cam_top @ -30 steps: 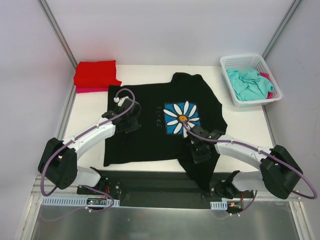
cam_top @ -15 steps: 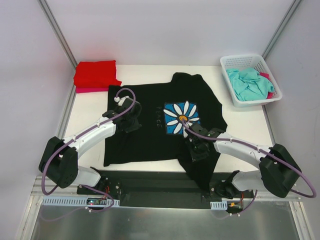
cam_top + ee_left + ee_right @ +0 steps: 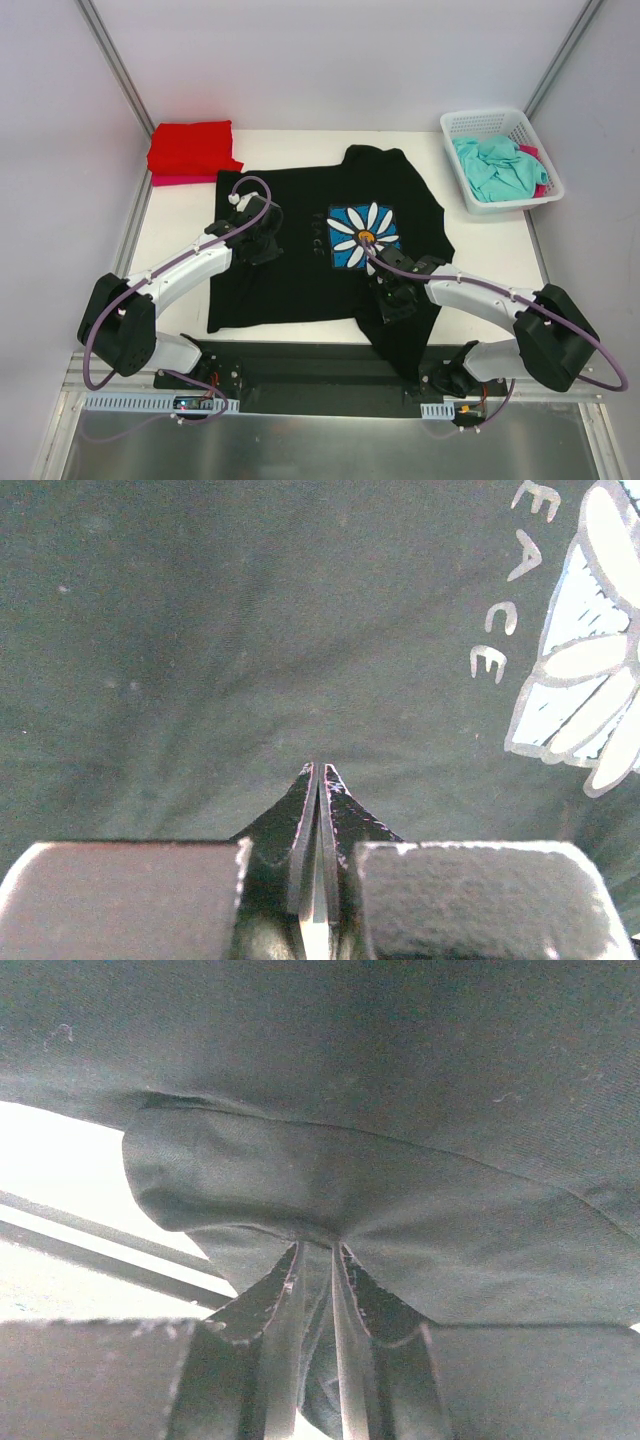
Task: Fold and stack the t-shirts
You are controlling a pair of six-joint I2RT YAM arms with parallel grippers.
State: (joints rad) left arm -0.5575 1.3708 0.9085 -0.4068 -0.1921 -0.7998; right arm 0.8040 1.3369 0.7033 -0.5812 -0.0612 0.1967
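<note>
Layout as seen from above: one black t-shirt (image 3: 300, 270) with a white daisy on a blue square lay spread front-up across the middle of the white table (image 3: 180, 240). Its collar pointed to the right. Its near-right corner hung over the near edge onto the dark base rail. Bare table showed on the left of the shirt and in a narrower strip on the right, between the sleeve and the basket.

Count:
- Two arms.
- One white plastic mesh basket (image 3: 455, 125) in the far right corner.
- One crumpled teal t-shirt (image 3: 495, 165) in the basket, with pink cloth (image 3: 543, 188) showing beneath it.
- One folded red t-shirt (image 3: 192, 146) in the far left corner. A pinker strip showed along its near edge; I could not tell whether this was a separate garment.

Writing: pale letters "EACE" (image 3: 505, 610) stood beside the daisy. The start of the word was cut off by the edge of the left wrist view.

The left gripper (image 3: 262, 240) sat over the left half of the black shirt, jaws pressed together with nothing between them and tips above the cloth. The right gripper (image 3: 392, 300) was at the near right part of the shirt. Its jaws were narrow and slightly open at a gathered fold of the black cloth, and a rounded flap of cloth stood just past the tips.
</note>
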